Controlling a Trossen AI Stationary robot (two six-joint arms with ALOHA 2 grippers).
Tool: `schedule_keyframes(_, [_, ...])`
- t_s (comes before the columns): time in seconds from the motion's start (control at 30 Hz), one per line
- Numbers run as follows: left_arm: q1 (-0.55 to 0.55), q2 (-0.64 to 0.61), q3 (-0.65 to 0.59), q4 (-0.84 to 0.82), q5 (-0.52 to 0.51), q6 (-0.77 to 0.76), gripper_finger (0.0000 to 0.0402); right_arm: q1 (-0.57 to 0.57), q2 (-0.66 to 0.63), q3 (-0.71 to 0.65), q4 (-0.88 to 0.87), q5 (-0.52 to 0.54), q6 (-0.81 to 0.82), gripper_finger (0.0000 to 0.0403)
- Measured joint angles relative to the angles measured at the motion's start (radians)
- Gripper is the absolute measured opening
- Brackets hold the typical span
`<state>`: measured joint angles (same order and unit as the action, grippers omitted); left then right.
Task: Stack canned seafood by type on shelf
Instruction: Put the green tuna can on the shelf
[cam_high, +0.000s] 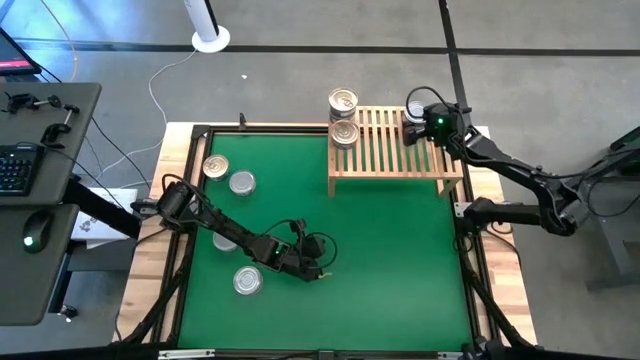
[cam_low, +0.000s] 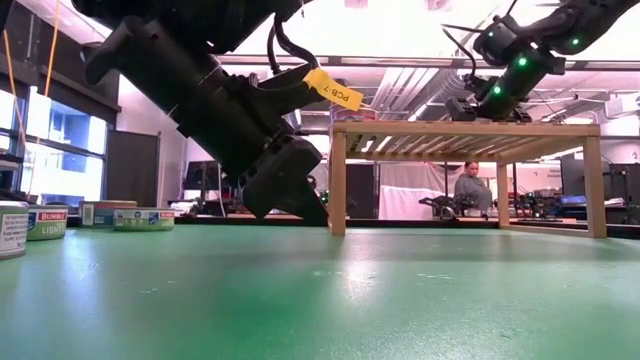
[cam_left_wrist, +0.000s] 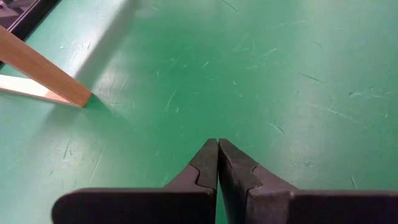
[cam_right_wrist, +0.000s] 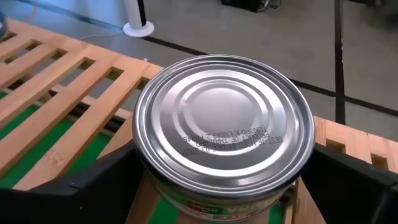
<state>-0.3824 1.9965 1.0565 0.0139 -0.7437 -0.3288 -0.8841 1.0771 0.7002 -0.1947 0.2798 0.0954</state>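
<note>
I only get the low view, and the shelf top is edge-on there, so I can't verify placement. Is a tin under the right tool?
Observer: Yes, a silver-topped tin stands on the shelf slats between the right tool's open fingers.
Operator: Anything else up there?
Observer: From above, a second tin sits at the shelf's left end, with a third tin close by at the far corner.
Operator: And the left tool?
Observer: The left tool is shut and empty over bare green mat.
</note>
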Motion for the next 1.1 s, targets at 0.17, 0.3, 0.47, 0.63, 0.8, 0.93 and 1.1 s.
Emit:
schedule_keyframes(0.17, [0.0,0.0,0.0,0.0,0.0,0.0,0.0,0.0,0.0,0.037,-0.069,0.0,-0.023,0.0399])
schedule_keyframes(0.3, [0.0,0.0,0.0,0.0,0.0,0.0,0.0,0.0,0.002,0.105,-0.198,-0.001,-0.026,0.0399])
schedule_keyframes(0.47, [0.0,0.0,0.0,0.0,0.0,0.0,0.0,0.0,0.002,0.165,-0.321,0.015,-0.021,0.0399])
schedule_keyframes(0.63, [0.0,0.0,0.0,0.0,0.0,0.0,0.0,0.0,0.002,0.187,-0.358,0.023,-0.021,0.04])
schedule_keyframes(0.8, [0.0,0.0,0.0,0.0,0.0,-0.001,0.0,0.0,0.012,0.187,-0.374,0.015,-0.018,0.04])
schedule_keyframes(0.93, [0.0,0.0,0.0,0.002,0.0,-0.001,0.0,-0.009,0.027,0.19,-0.385,-0.046,-0.026,0.04])
schedule_keyframes(1.1, [0.0,-0.001,0.001,0.008,0.006,-0.001,0.0,-0.036,0.057,0.195,-0.418,-0.112,-0.047,0.04])
